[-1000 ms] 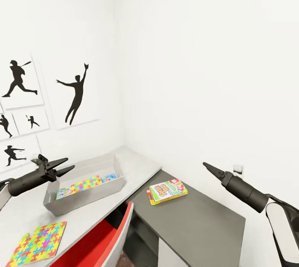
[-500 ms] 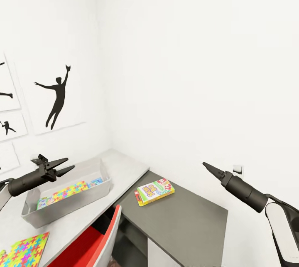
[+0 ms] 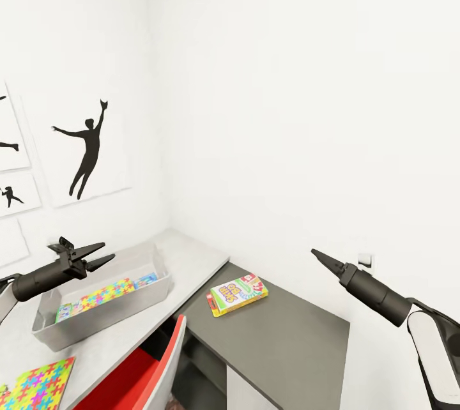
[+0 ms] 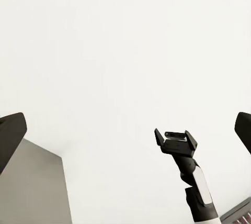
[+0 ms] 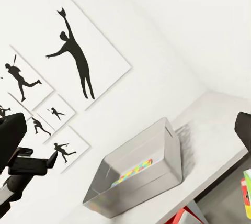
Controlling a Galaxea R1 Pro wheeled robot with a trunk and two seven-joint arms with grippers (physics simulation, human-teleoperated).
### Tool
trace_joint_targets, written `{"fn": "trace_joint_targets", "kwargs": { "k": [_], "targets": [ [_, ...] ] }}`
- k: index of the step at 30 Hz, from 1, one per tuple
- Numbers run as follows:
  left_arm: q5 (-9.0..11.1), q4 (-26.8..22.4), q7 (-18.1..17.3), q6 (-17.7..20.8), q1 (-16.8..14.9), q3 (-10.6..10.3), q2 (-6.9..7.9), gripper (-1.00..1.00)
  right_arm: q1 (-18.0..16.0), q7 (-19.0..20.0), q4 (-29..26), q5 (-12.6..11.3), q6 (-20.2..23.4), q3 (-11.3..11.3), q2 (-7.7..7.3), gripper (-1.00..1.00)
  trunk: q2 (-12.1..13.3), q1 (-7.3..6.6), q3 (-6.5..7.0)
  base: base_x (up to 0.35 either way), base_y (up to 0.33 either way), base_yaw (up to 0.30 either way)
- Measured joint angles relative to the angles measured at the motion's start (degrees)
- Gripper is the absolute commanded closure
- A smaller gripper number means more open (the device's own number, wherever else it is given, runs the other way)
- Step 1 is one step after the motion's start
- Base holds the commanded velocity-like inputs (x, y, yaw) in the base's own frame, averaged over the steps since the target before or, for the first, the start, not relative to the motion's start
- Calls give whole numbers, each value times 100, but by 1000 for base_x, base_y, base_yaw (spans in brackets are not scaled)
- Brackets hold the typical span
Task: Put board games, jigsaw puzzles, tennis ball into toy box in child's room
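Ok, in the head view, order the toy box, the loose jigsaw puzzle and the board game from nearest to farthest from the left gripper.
1. Toy box, directly below the left gripper.
2. Jigsaw puzzle, on the white table's near edge.
3. Board game, across on the grey table.

A corner formed by two plain white walls [image 3: 287, 78] is shown. Black silhouette prints [image 3: 86, 149] are hung on the left wall. A light counter [image 3: 191, 260] is adjoined by a lower grey counter [image 3: 287, 340]; a red chair [image 3: 137, 372] is tucked beneath.

- Left claw [image 3: 96, 255]: black, two pointed tapering fingers on a dark cylindrical forearm.
- Right claw [image 3: 317, 255]: black pointed tip, dark grey cylinder, white arm shell.
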Motion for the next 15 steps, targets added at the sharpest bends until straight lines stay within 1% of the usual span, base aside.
{"fn": "trace_joint_targets", "kwargs": {
  "k": [5,8,10,15],
  "targets": [
    [0,0,0,0,0,-1,0,-100,-3,24,-4,-35,26,-8,0,-100,0,0,0,0,0,-4],
    [0,1,0,0,-1,2,0,-100,-3,26,-7,-55,55,-14,-1,-100,0,0,-7,0,0,-81],
    [-1,1,0,0,-1,-1,-1,-100,-5,24,-9,-63,68,-16,-2,-100,0,0,-16,0,0,-174],
    [-2,2,0,0,-2,4,-2,-100,-5,22,-10,-68,95,-18,-10,-100,1,1,-33,-26,0,-255]
  ]
}}
